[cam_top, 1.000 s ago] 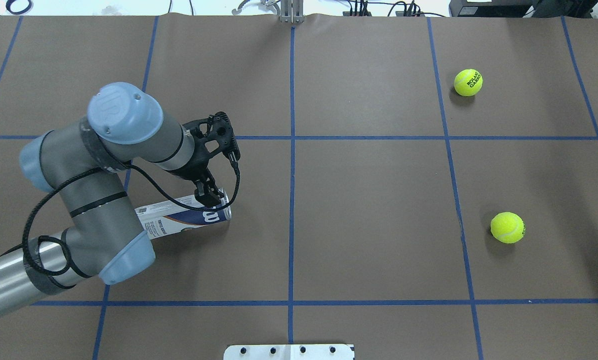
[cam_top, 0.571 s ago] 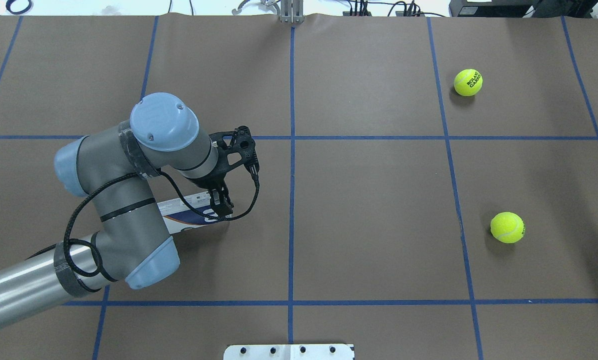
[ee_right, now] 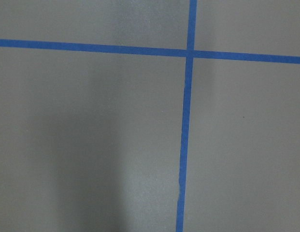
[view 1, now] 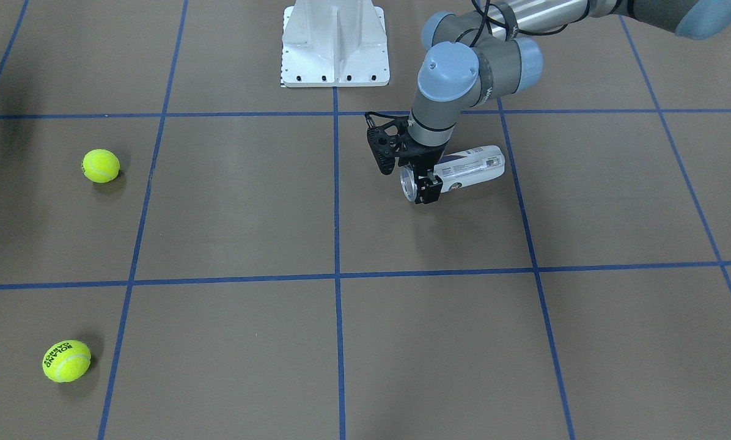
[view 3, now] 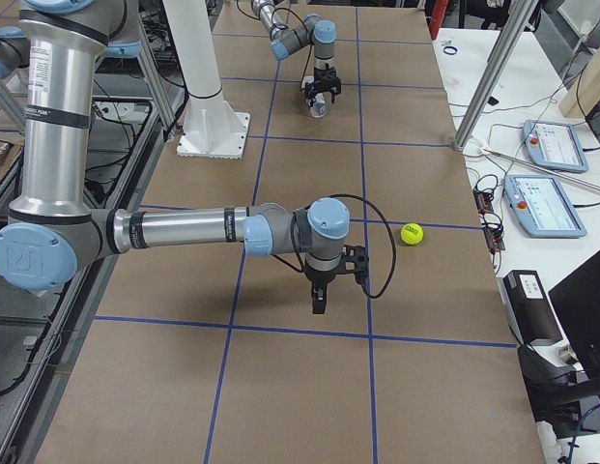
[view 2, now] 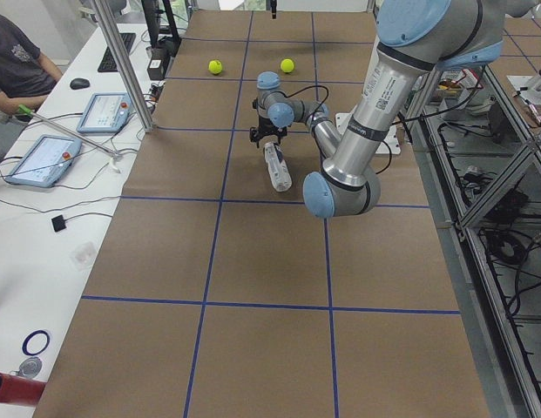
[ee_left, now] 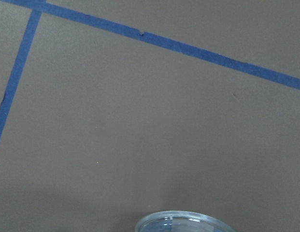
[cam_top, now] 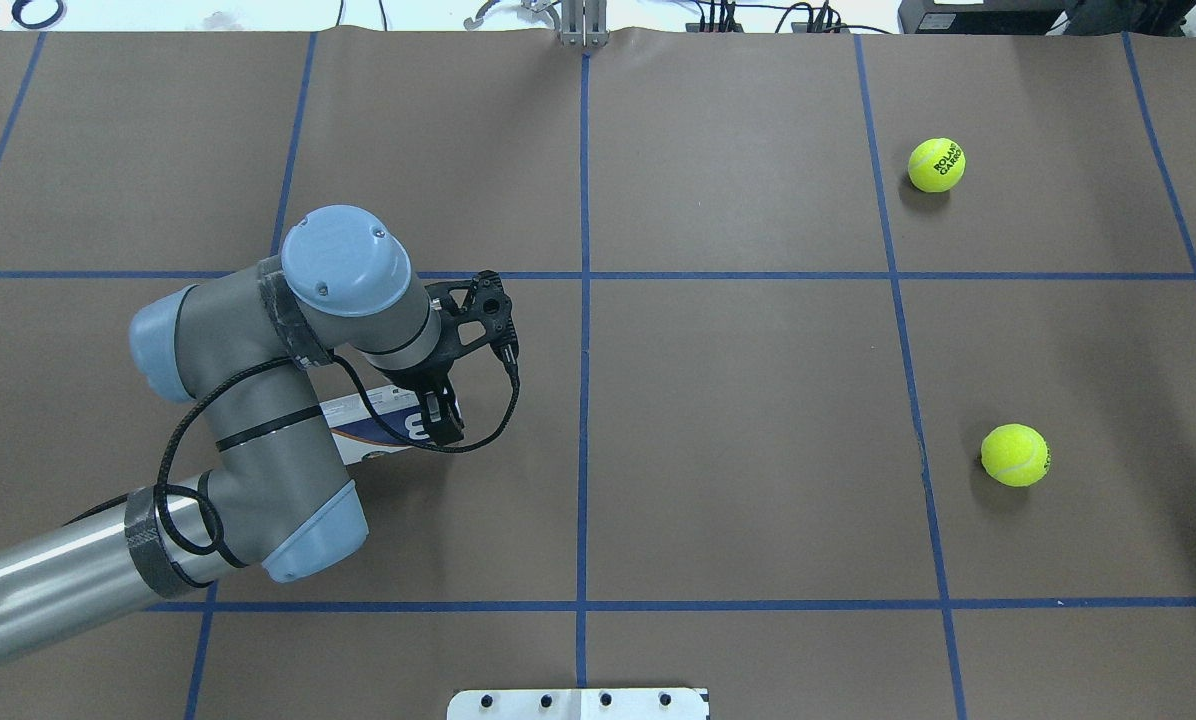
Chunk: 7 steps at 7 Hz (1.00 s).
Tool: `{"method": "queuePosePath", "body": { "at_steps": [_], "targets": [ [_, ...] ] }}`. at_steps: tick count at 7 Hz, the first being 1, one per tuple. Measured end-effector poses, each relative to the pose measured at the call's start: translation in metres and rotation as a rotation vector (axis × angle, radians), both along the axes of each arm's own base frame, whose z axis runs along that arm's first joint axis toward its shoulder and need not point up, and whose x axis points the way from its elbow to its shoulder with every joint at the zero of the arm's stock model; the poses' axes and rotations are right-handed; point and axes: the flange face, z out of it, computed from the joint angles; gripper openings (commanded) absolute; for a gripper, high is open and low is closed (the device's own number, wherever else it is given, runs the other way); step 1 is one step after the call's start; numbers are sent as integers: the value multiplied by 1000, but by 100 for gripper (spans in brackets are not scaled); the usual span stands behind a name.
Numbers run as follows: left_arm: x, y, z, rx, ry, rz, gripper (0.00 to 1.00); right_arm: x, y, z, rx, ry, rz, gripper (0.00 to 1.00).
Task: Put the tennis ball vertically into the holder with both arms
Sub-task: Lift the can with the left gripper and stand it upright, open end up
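The holder lies on its side on the brown table, left of centre, and also shows in the front-facing view. Its open end points toward the table's middle. My left gripper hangs over that open end, one finger on each side of the tube and spread about as wide as it. The tube's clear rim shows at the bottom of the left wrist view. Two yellow tennis balls rest far right. My right gripper shows only in the exterior right view, and it is open.
The white metal base stands at the robot's edge of the table. Blue tape lines grid the brown surface. A person sits at a side desk with tablets.
My left gripper has come down over the holder's open end. The holder and both balls lie where they were.
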Motion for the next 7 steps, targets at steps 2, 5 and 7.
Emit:
{"method": "queuePosePath", "body": {
  "at_steps": [2, 5, 7],
  "targets": [
    [8, 2, 9, -8, -12, 11, 100, -1, 0, 2, -3, 0, -1, 100],
    [21, 8, 18, -19, -27, 27, 100, -1, -1, 2, -4, -1, -2, 100],
    [23, 9, 18, -22, -28, 29, 100, -2, -1, 2, -4, -1, -3, 100]
  ]
}}
